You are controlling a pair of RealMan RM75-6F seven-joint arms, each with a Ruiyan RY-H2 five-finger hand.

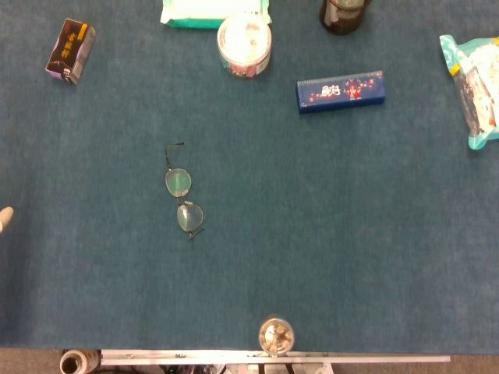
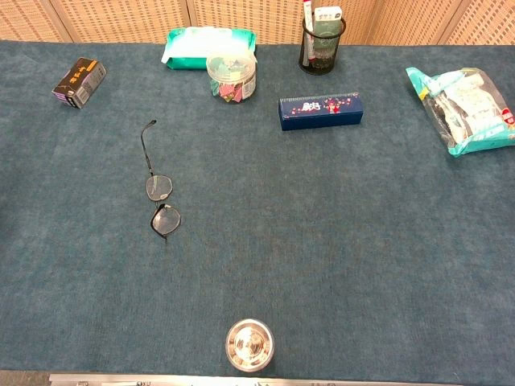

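A pair of thin-framed glasses [image 1: 183,199] [image 2: 159,199] lies flat on the blue cloth, left of centre, with one temple arm unfolded toward the far side. Only a pale tip of my left hand [image 1: 4,218] pokes in at the left edge of the head view, well to the left of the glasses and touching nothing I can see. Its fingers are out of frame. The chest view shows neither hand. My right hand appears in no view.
A dark small box [image 2: 79,81] is far left. A green wipes pack [image 2: 208,37], a clear round tub [image 2: 231,75] and a pen holder [image 2: 321,40] line the back. A blue long box [image 2: 320,111] lies centre-right, a snack bag [image 2: 465,109] far right, a metal tin [image 2: 249,344] at the front edge.
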